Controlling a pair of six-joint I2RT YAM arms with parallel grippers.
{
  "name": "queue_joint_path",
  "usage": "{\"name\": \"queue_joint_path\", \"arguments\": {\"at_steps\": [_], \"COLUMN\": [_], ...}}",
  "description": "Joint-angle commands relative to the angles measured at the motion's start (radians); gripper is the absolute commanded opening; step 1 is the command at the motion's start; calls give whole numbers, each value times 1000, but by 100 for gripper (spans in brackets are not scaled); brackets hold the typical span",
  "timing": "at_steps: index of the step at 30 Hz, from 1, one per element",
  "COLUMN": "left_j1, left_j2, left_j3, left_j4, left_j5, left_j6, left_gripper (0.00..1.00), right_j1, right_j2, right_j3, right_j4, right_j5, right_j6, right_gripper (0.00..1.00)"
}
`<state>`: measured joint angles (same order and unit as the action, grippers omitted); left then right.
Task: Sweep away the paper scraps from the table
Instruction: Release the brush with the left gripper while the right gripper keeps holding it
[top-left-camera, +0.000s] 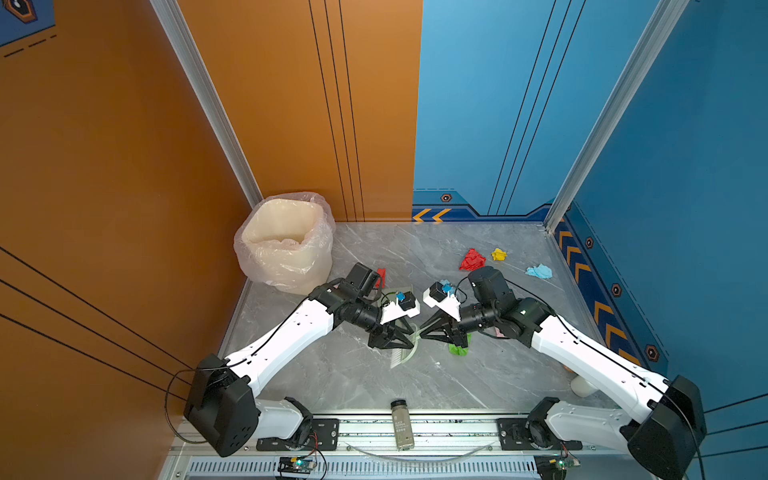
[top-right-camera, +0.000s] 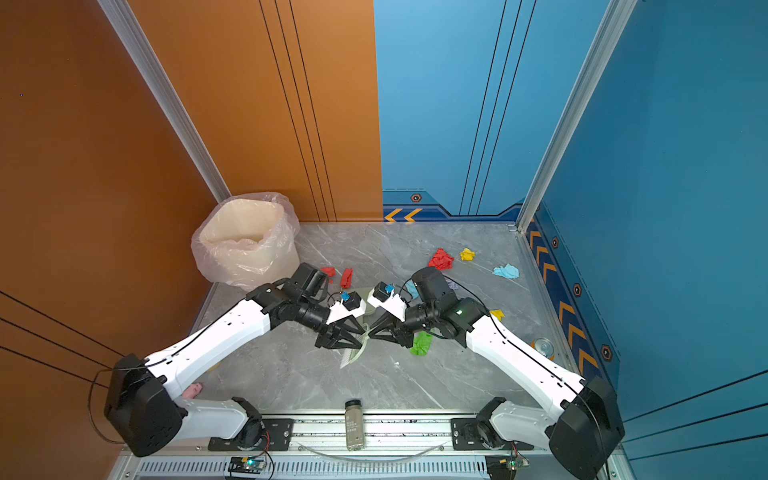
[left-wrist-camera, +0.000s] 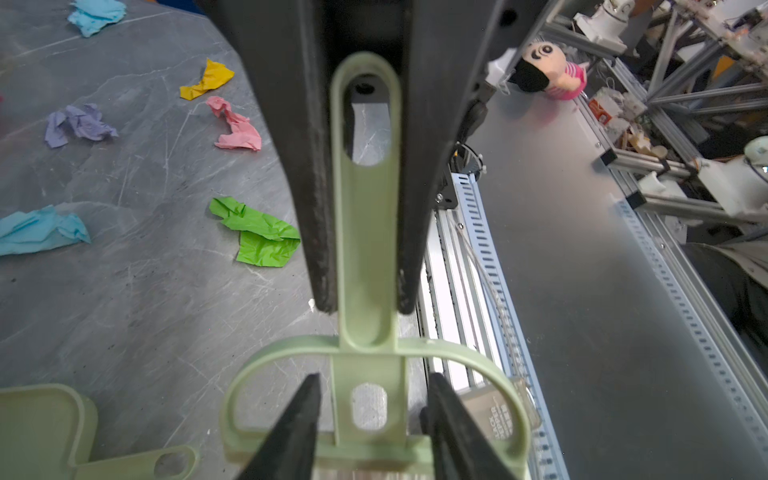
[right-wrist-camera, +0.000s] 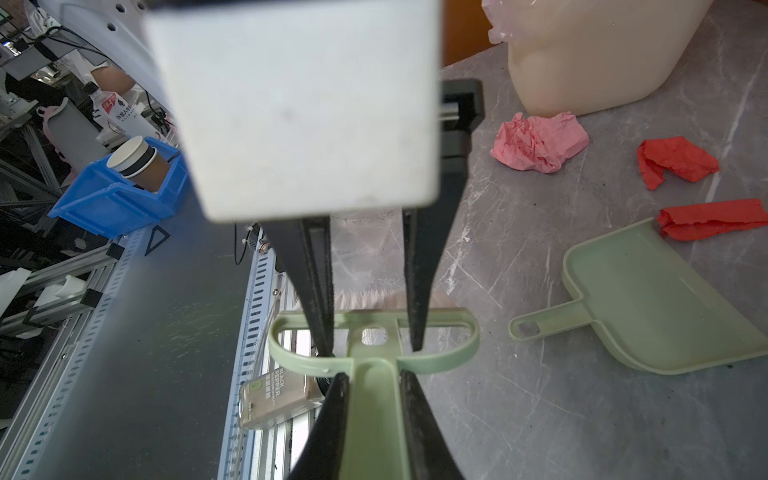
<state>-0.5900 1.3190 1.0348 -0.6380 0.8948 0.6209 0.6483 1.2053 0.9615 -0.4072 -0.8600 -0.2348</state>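
On grey marble table (top-left-camera: 374, 386), orange wall (top-left-camera: 291, 104), blue wall (top-left-camera: 478, 104), right fingers (left-wrist-camera: 303, 174) clamped on brush (left-wrist-camera: 365, 249), left fingers (left-wrist-camera: 299, 428) apart.

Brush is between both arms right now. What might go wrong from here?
1. The open left tool straddles the brush neck, fingers inside its loops; retreating askew may snag and twist it out of the right tool.
2. The dustpan lies close by with a red scrap at its lip; a wide brush swing may knock it.
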Motion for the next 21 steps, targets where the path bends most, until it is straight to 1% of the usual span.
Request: {"name": "queue_joint_path", "arguments": {"at_steps": [1, 2, 6, 8, 9, 11, 13, 15, 18, 20, 21], "left_j1": [5, 7, 12, 14, 15, 16, 20, 26, 39, 53, 56], "left_j2": [-62, -84, -176, -223, -243, -280, -305, -318, -315, -307, -304], "left_j3": [-73, -97, -190, -233, -250, -283, -312, -330, -323, -313, -307], "left_j4": [110, 152, 265, 314, 330, 364, 413, 433, 421, 397, 384], "left_j5": [-68, -89, -180, -258, -285, -366, -455, -552, -749, -878, -922], "left_j6": [-67, -83, -119, -145, -153, -177, -233, -284, -396, -496, -537], "left_gripper": [67, 73, 89, 98, 99, 98, 98, 98, 98, 98, 98], "right_j1": [-7, -11, -21, -33, -42, -63, -81, -95, -114, -120, -121], "right_j2": [-18, -23, -48, -67, -76, -100, -123, -147, -177, -197, -204], "right_j3": [-13, -16, -34, -47, -53, -66, -79, -90, -101, -110, -112], "right_j4": [9, 8, 11, 11, 11, 10, 7, 1, -7, -10, -10], "right_j5": [8, 10, 18, 23, 24, 24, 29, 60, 147, 245, 293], "right_j6": [12, 14, 19, 23, 23, 30, 34, 46, 77, 103, 117], "right_gripper": [0, 0, 0, 0, 0, 0, 0, 0, 0, 0, 0]}}
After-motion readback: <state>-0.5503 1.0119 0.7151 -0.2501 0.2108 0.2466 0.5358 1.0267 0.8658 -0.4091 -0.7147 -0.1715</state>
